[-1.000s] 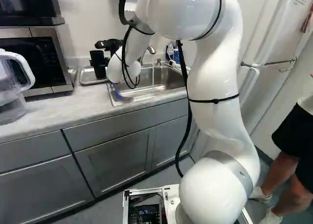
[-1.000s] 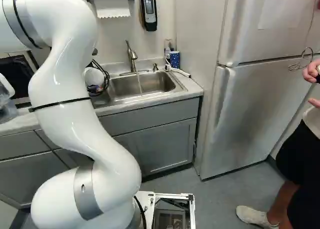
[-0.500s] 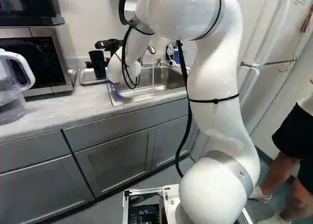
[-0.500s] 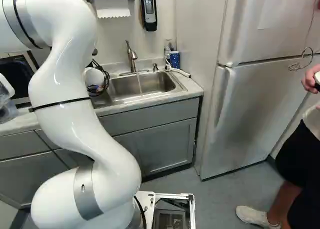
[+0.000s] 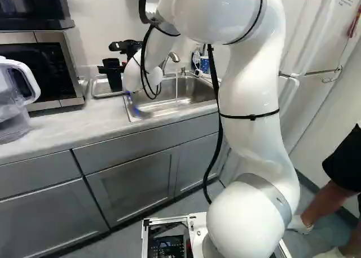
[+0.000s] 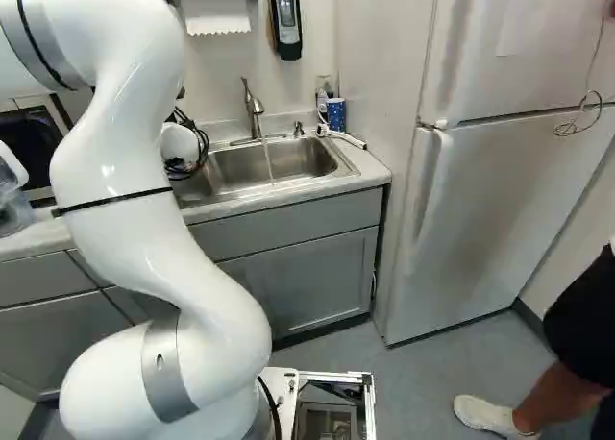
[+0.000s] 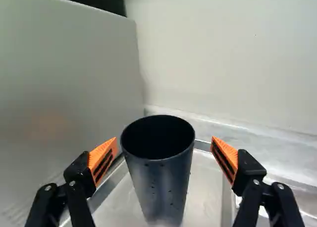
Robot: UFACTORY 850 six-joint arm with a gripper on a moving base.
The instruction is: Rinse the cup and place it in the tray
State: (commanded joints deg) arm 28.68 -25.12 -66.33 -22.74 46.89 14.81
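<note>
You've got the tall, dark, smooth round cup (image 7: pixel 159 187) standing in the shallow silver metal tray (image 7: pixel 205 187), between the fingers of the black two-finger gripper with orange pads (image 7: pixel 164 141). The fingers are spread, one either side of the cup, and it looks like neither pad touches. The gap is tighter on the microwave side, so you're not quite centred

Step in hand, my read: cup is rinsed and set down, you're at let-go and back-out. Small specks on its wall could be drops. Leave the spread as is, pull straight back along the gripper's axis, slow, no wrist roll, no sideways drift. Don't lift until both pads are past the wall. Main risk is the tighter pad brushing the cup and tipping it; wet, it may slide on the metal

Mouth points up, base down on the tray, long axis near vertical, across the gripper's reach

Further out: the silver-and-black microwave oven (image 5: pixel 38 72) is beside the gripper, close, so don't swing that way. On the gripper's other side is the stainless steel sink (image 6: pixel 298 157), with water running from the curved metal faucet (image 6: pixel 253 110). You'll probably want that turned off after
</note>
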